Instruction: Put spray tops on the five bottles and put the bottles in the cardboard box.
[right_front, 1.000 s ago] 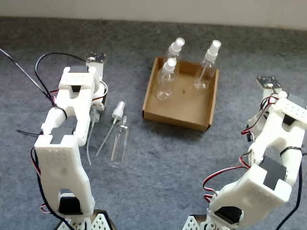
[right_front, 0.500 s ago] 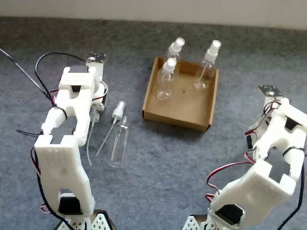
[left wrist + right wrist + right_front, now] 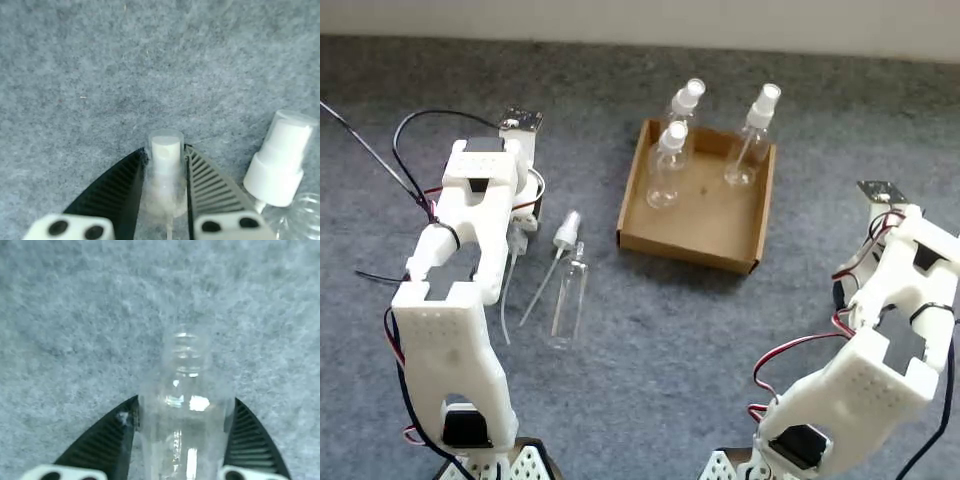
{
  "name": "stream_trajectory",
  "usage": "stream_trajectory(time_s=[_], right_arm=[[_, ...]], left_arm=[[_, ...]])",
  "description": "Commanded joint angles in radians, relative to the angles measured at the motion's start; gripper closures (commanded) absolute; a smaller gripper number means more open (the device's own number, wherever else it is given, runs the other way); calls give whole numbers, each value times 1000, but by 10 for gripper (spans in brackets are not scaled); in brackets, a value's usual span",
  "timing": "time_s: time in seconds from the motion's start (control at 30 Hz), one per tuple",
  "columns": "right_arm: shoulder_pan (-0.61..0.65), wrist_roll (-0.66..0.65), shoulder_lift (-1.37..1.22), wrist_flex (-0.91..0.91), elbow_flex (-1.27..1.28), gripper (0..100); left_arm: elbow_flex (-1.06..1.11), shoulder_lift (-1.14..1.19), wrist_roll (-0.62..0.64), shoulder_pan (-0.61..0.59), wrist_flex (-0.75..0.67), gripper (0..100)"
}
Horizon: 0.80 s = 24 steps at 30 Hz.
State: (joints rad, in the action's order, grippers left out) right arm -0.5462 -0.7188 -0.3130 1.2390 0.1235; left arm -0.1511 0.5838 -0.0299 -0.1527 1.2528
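Here, left gripper (image 3: pixel 165 152): is clenching a spray top (image 3: pixel 165 172), ribbed fingers pressing both sides of its collar, the white nozzle sticking out just past the tips.
right gripper (image 3: pixel 185 402): is part open around an open bottle's clear body, not yet closed on it, the threaded neck pointing out beyond the fingers, over grey carpet (image 3: pixel 75 300).
lying bottle (image 3: pixel 568 290): is resting on its side beside the left arm, neck toward 12 o'clock.
loose spray top (image 3: pixel 565 235): is lying at 11 o'clock of that neck, its tube trailing toward 7 o'clock.
cardboard box (image 3: pixel 685 250): is sitting at 2 o'clock from the lying bottle.
capped bottles: two (image 3: pixel 665 170) (image 3: pixel 750 140) are standing upright inside the box; a third (image 3: pixel 686 100) is standing at its 12 o'clock rim, inside or behind I cannot tell.
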Motion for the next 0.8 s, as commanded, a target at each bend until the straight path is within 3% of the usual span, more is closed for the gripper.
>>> stream_trajectory(time_s=[0.0, 0.1, 0.4, 0.6, 0.77], right_arm=[[16, -12, 13, 54, -70, 761], [24, -12, 13, 62, -70, 714], [35, -12, 13, 59, -70, 714], [36, -9, 13, 33, -70, 793], [51, -8, 12, -2, -70, 793]], left_arm=[[10, -13, 6, -16, -18, 995], [10, -13, 6, -16, -18, 995], [10, -13, 8, -16, -18, 995], [8, -13, 8, -16, -18, 995], [10, -13, 8, -16, -18, 995]])
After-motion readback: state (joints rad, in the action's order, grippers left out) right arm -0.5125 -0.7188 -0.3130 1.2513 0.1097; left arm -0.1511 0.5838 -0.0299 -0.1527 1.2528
